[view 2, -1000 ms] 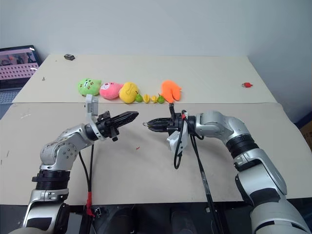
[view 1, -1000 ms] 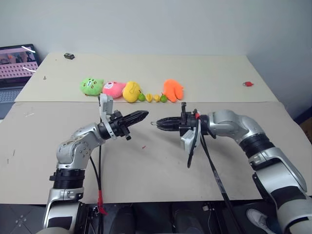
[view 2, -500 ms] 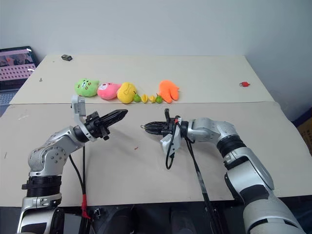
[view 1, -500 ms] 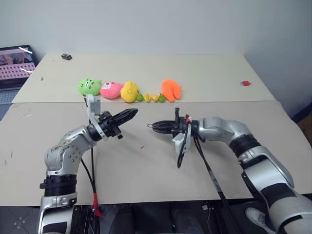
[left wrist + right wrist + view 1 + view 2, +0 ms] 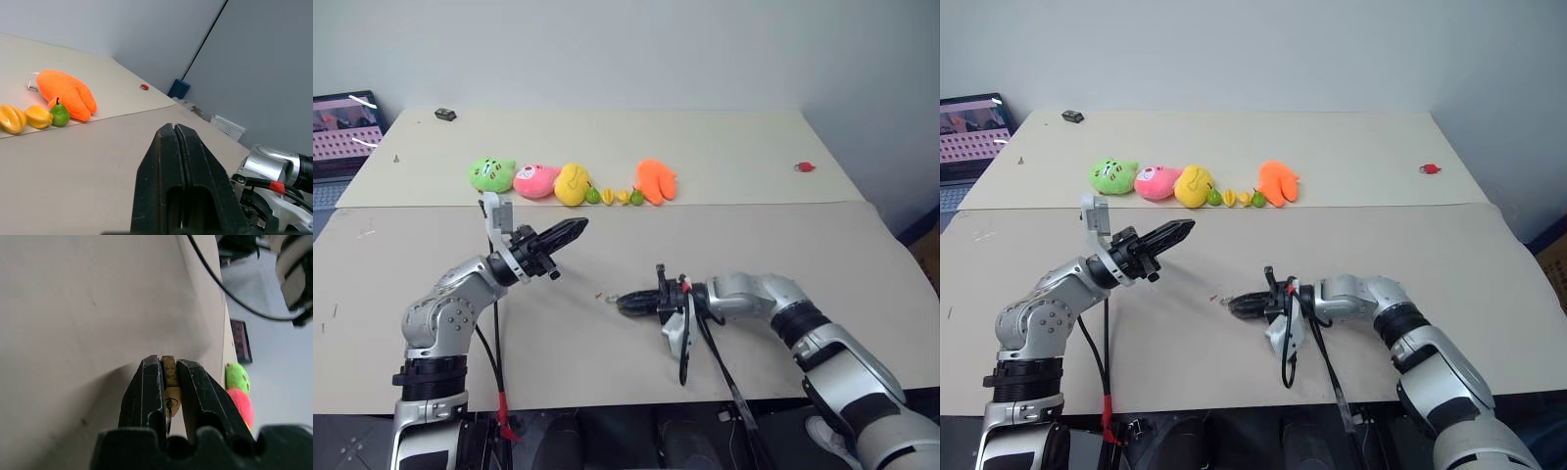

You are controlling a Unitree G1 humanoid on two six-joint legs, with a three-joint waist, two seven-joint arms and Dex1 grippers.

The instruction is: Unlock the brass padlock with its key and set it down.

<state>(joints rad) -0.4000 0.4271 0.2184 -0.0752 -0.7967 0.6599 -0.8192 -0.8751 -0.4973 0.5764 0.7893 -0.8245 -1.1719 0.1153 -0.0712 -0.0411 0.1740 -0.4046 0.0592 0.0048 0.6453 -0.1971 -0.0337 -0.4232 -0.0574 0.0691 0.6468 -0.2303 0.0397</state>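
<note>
Two robot arms reach over a beige surface (image 5: 607, 372). The right tool (image 5: 619, 302) lies low, almost level, its tip close above the surface near the centre. Its two black fingers (image 5: 144, 391) are nearly together, pinching the brass padlock (image 5: 169, 382) between them. A thin dark piece hangs at the padlock's keyhole; whether that is the key cannot be told.

The left tool (image 5: 576, 228) hovers higher, at about 10 o'clock from the right tool and well apart from it. Its fingers (image 5: 161, 161) are pressed fully together with nothing between them.

A row of soft toys (image 5: 573, 182) and small toy fruits (image 5: 612, 195) sits at 12 o'clock, far from both tools. A small red object (image 5: 804, 166) lies at 2 o'clock near the far edge.

The step in hand looks like setting the padlock down. To do it well, the right tool should sink gently until the padlock touches the surface, then part its fingers only a little, so the tiny lock does not spring away. It should draw straight back afterwards. The left tool is best kept clear.
</note>
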